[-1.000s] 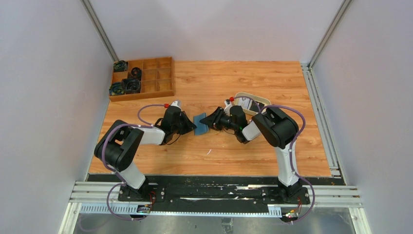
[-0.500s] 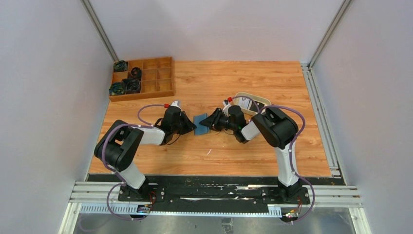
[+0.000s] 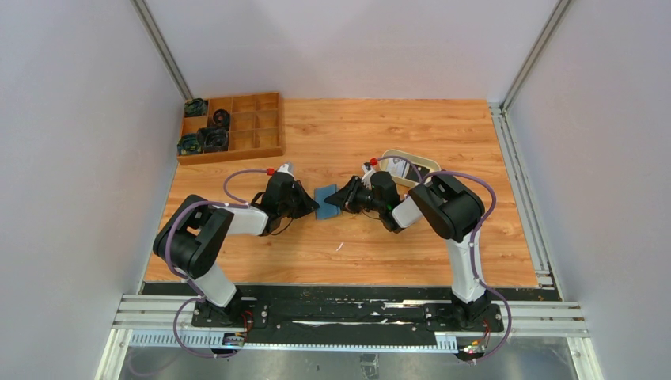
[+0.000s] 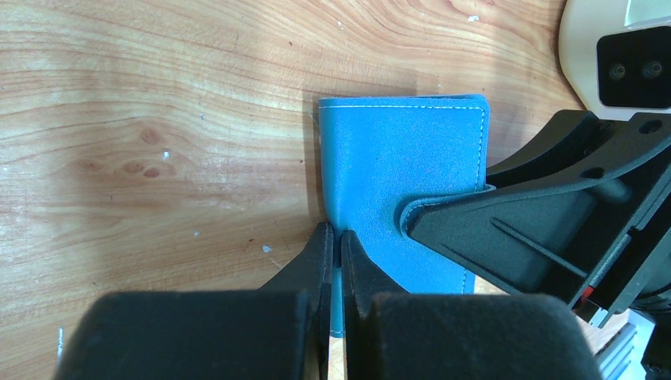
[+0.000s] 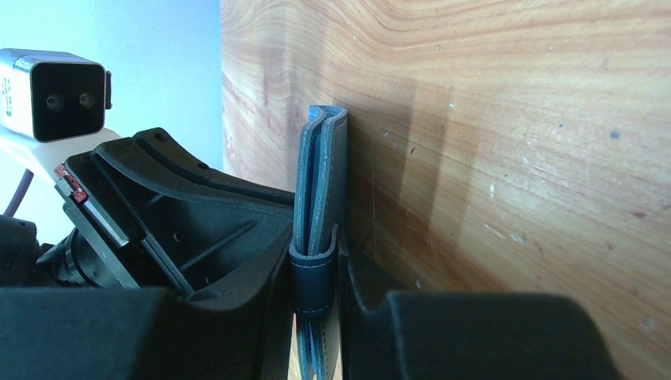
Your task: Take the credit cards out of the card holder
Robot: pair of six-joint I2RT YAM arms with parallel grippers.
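Note:
The teal-blue card holder (image 3: 325,198) is folded shut and held roughly flat just above the table between the two arms. In the left wrist view its flat face (image 4: 396,158) fills the middle. My left gripper (image 4: 338,237) is shut on its near left edge. My right gripper (image 5: 316,249) is shut across the holder's closing strap (image 5: 315,277), with the holder's layered edge (image 5: 320,166) showing above it. In the top view the left gripper (image 3: 310,204) and the right gripper (image 3: 338,199) meet at the holder. No credit cards show.
A cream oval tray (image 3: 411,160) lies behind the right arm, partly hidden by it. A wooden compartment box (image 3: 245,127) with several black parts stands at the far left. Metal rails run along the near and right table edges.
The card holder and both grippers have hardly moved. The left grip is unchanged; the right gripper has closed a little further.

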